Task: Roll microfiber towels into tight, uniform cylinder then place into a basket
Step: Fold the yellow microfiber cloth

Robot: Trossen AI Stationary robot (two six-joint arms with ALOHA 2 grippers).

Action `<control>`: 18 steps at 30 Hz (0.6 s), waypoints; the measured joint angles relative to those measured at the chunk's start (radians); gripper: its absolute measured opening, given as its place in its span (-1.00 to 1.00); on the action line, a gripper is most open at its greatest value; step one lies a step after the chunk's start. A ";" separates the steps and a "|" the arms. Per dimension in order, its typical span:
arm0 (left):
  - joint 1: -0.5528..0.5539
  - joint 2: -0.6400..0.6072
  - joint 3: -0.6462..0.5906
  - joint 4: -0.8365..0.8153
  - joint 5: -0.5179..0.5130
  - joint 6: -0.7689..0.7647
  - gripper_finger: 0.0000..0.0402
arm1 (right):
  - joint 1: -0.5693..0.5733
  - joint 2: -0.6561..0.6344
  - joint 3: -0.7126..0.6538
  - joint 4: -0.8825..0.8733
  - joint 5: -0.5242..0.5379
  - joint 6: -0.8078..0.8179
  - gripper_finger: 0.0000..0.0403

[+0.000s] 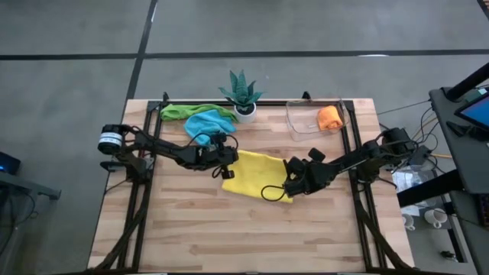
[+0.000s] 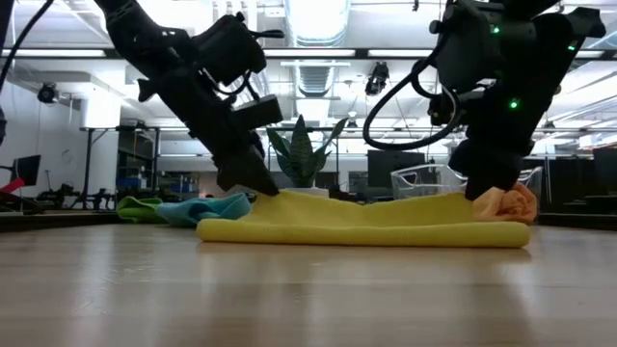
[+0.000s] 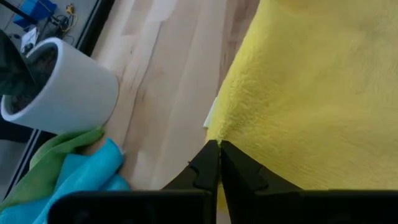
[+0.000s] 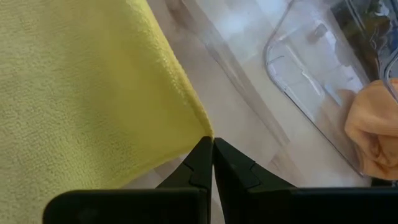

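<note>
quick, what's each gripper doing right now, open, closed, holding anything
Left gripper: closed, pinching a corner of the yellow towel.
Right gripper: closed, pinching another corner of the same towel.

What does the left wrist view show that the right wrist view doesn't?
Only the left wrist view shows the white plant pot and the blue towel lying against the green towel. Only the right wrist view shows the clear basket with the orange towel in it. Both show the yellow towel partly lifted off the wooden table, with that arm's own gripper, left or right, shut on its edge.
</note>
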 joint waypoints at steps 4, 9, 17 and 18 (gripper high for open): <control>0.003 0.008 0.005 -0.005 0.000 0.001 -0.85 | 0.000 0.000 0.000 0.002 0.000 0.003 -0.93; 0.005 0.008 0.005 -0.003 -0.019 0.003 -0.51 | 0.000 0.000 0.000 -0.003 0.010 0.003 -0.69; 0.005 -0.032 0.028 -0.010 -0.098 0.090 -0.06 | 0.001 -0.021 0.024 -0.105 0.138 -0.010 -0.20; 0.004 -0.044 0.029 -0.012 -0.098 0.089 -0.04 | 0.005 -0.029 0.026 -0.116 0.144 -0.008 -0.16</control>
